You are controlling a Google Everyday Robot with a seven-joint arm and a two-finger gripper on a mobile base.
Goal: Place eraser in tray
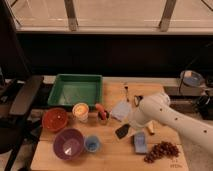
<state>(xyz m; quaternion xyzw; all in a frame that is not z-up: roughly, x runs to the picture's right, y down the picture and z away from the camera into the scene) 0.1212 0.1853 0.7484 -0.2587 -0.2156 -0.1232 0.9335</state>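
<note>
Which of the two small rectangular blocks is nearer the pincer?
The black eraser, right beside the pincer at mid-table. The light blue block lies farther off, toward the table's front edge.

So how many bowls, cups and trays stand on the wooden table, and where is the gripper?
Bowls: 2 (red bowl, purple bowl)
Cups: 2 (pale cup, small blue cup)
Trays: 1 (green tray)
Total: 5
The gripper is by the eraser, right of the small blue cup.
</note>
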